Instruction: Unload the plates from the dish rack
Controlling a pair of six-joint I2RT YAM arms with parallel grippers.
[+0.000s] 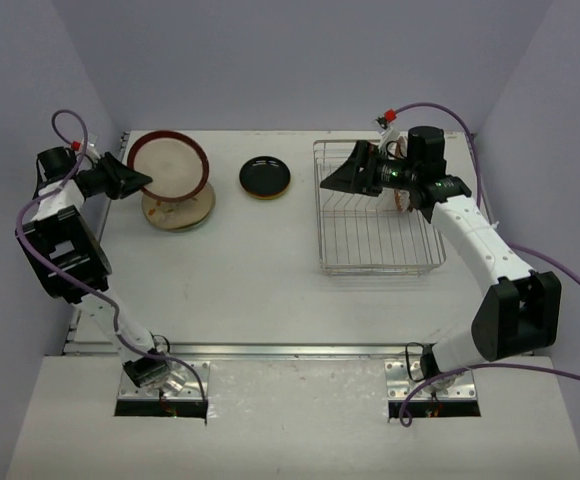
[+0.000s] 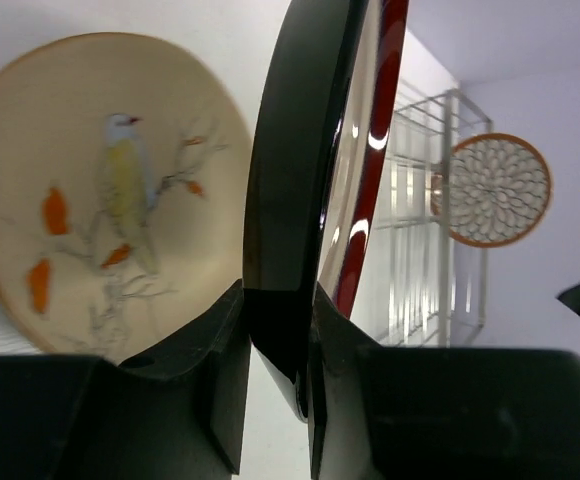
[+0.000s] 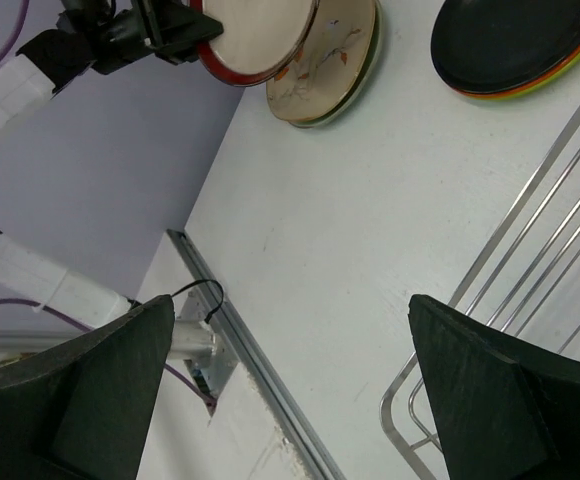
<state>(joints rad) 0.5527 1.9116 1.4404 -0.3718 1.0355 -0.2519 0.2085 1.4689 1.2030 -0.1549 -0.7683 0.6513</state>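
Observation:
My left gripper (image 1: pixel 140 180) is shut on the edge of a red-brown-rimmed plate (image 1: pixel 170 167), which hangs tilted just above a stack of plates (image 1: pixel 183 214) at the far left. In the left wrist view the fingers (image 2: pixel 228 330) pinch the plate's black underside (image 2: pixel 295 180), with a cream bird-painted plate (image 2: pixel 110 200) below. My right gripper (image 1: pixel 342 178) stands open and empty over the left rear of the dish rack (image 1: pixel 375 245). An orange patterned plate (image 2: pixel 494 190) stands upright in the rack (image 2: pixel 415 210), mostly hidden behind the right arm in the top view.
A black plate on a small stack (image 1: pixel 265 177) lies at the back between the left stack and the rack. The right wrist view shows that stack (image 3: pixel 515 45), the held plate (image 3: pixel 260 30), the rack's wire corner (image 3: pixel 530 250) and the table's metal front rail (image 3: pixel 260 360).

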